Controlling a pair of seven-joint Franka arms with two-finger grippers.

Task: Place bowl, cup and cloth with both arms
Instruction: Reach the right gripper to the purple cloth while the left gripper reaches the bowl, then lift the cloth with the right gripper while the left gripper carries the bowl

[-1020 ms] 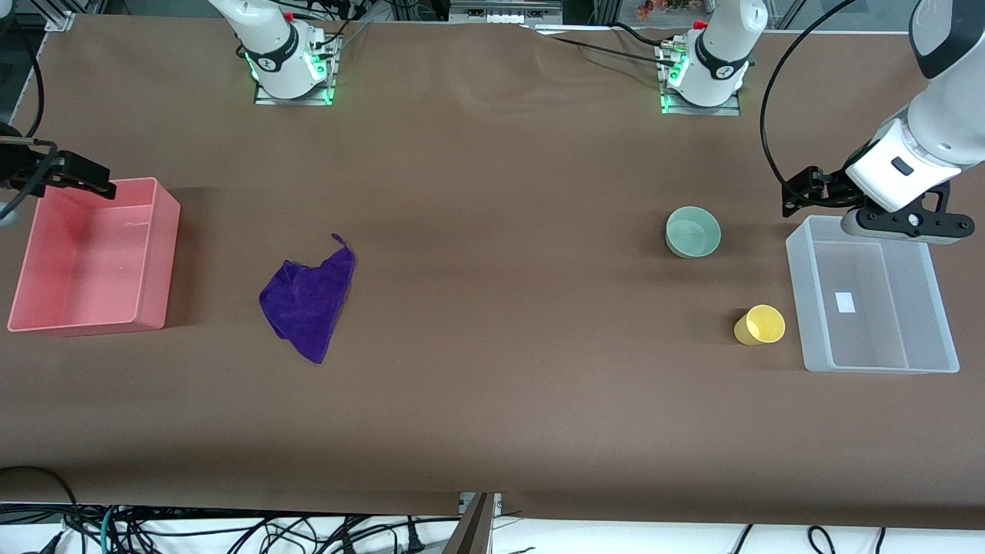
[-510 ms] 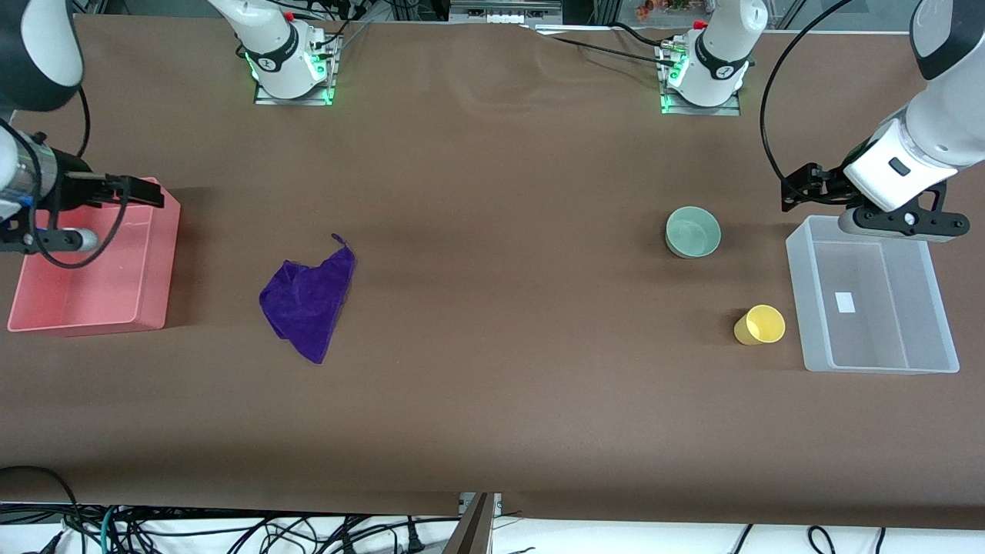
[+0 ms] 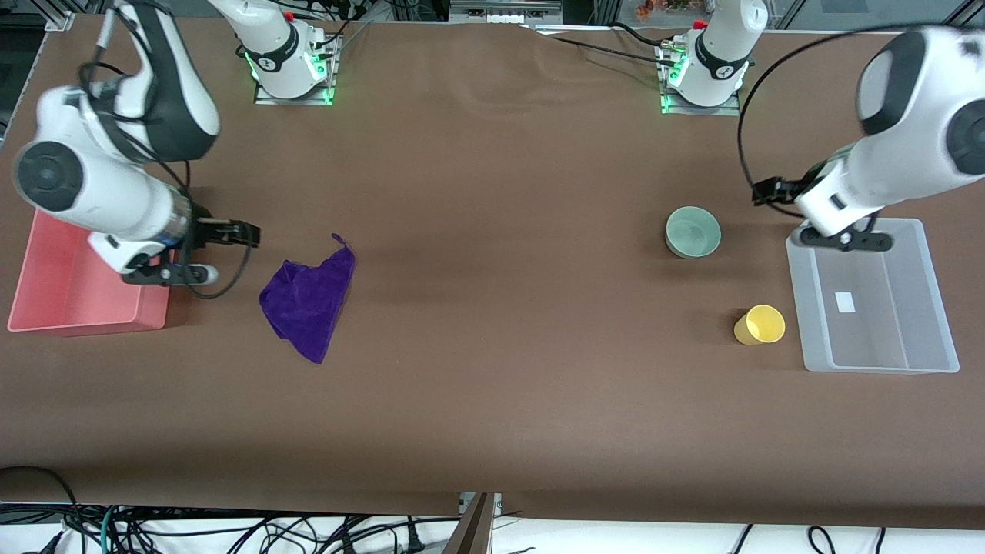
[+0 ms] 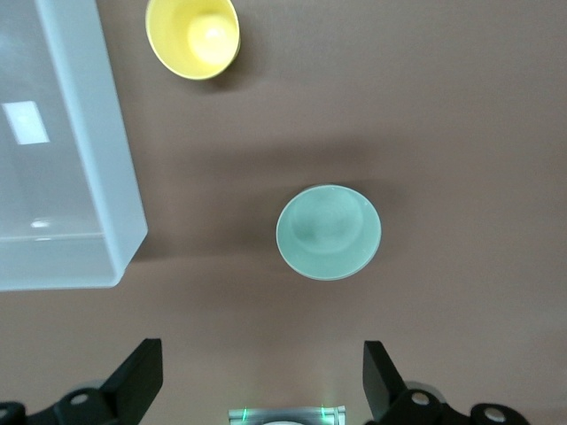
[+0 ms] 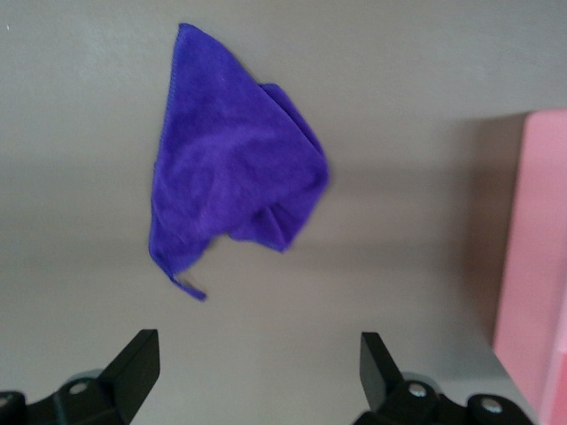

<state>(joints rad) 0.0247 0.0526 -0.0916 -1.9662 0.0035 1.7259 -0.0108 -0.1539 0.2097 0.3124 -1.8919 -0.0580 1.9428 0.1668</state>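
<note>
The pale mint-green bowl point(image 3: 692, 231) stands upright on the brown table toward the left arm's end; it also shows in the left wrist view point(image 4: 329, 232). The yellow cup point(image 3: 759, 325) stands nearer the front camera, beside the clear bin; it also shows in the left wrist view point(image 4: 192, 37). The purple cloth point(image 3: 309, 297) lies crumpled toward the right arm's end and also shows in the right wrist view point(image 5: 232, 164). My left gripper point(image 3: 763, 192) point(image 4: 261, 354) is open and empty, over the table between bowl and clear bin. My right gripper point(image 3: 248, 233) point(image 5: 259, 350) is open and empty, over the table between pink bin and cloth.
A clear plastic bin point(image 3: 872, 293) point(image 4: 53, 150) stands at the left arm's end of the table. A pink bin point(image 3: 77, 277) point(image 5: 532, 257) stands at the right arm's end, partly under the right arm. Both hold nothing. Bare table lies between cloth and bowl.
My right gripper has swung from over the pink bin toward the cloth. My left gripper has moved off the clear bin's corner toward the bowl. Bowl, cup and cloth have not moved.
</note>
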